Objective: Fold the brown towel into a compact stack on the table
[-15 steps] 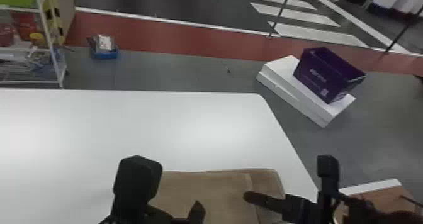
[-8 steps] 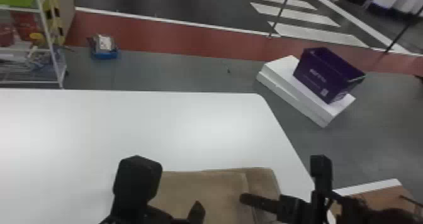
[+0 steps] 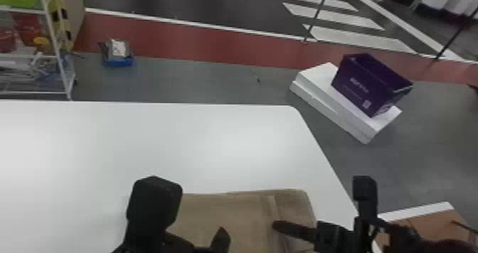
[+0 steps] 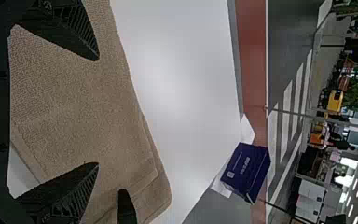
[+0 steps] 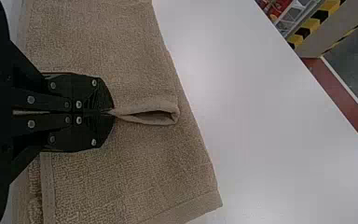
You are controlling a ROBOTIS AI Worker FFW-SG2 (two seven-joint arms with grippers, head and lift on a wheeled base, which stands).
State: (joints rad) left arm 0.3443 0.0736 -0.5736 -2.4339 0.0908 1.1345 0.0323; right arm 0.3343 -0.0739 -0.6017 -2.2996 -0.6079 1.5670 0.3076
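The brown towel [image 3: 227,211] lies in layers near the white table's [image 3: 199,145] front right edge. Over its left part is my left gripper [image 3: 221,238]. In the left wrist view that gripper [image 4: 98,111] stands open above the towel [image 4: 74,102], holding nothing. At the towel's right part is my right gripper [image 3: 279,225]. Seen in the right wrist view, it [image 5: 109,112] is shut on a pinched, raised fold of the towel [image 5: 140,168], with cloth spread flat on both sides.
Beyond the table's right edge, a purple basket [image 3: 370,85] rests on white boxes [image 3: 341,115] on the floor. A brown-topped surface [image 3: 423,222] is at the lower right. A white rack [image 3: 57,49] stands behind the table at the left.
My right gripper has shifted slightly left, and the towel's right edge has come a little left with it. The left arm has kept still.
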